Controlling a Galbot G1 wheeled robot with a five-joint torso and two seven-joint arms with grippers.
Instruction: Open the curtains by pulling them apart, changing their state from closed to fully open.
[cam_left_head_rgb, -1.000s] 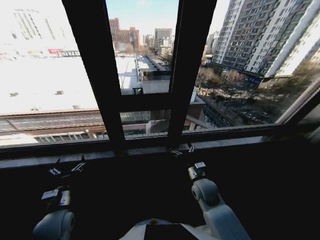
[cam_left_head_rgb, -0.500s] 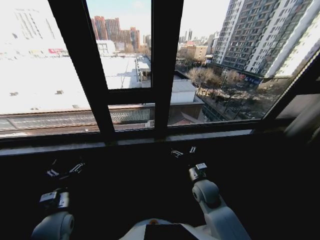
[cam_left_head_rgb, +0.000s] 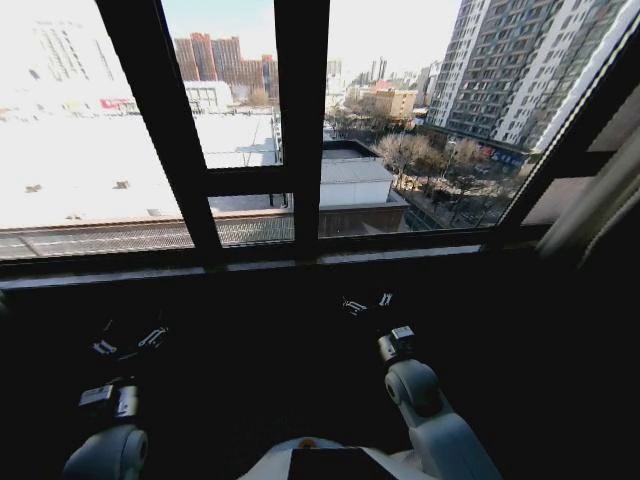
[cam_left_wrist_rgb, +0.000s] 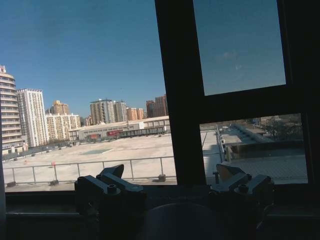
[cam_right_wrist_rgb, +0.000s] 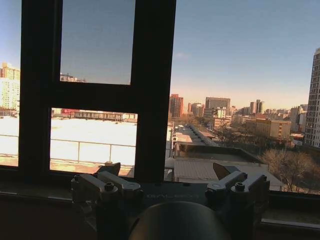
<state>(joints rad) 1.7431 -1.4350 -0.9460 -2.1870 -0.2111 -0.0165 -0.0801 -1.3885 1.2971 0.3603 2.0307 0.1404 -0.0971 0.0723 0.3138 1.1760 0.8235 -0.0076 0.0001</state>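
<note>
Your left gripper and right gripper hang low before dark sill, both spread wide, empty; curtain bunched at far right window edge; sheer, light, limp, likely slippery: pinch gathered pleats, not single layer
</note>
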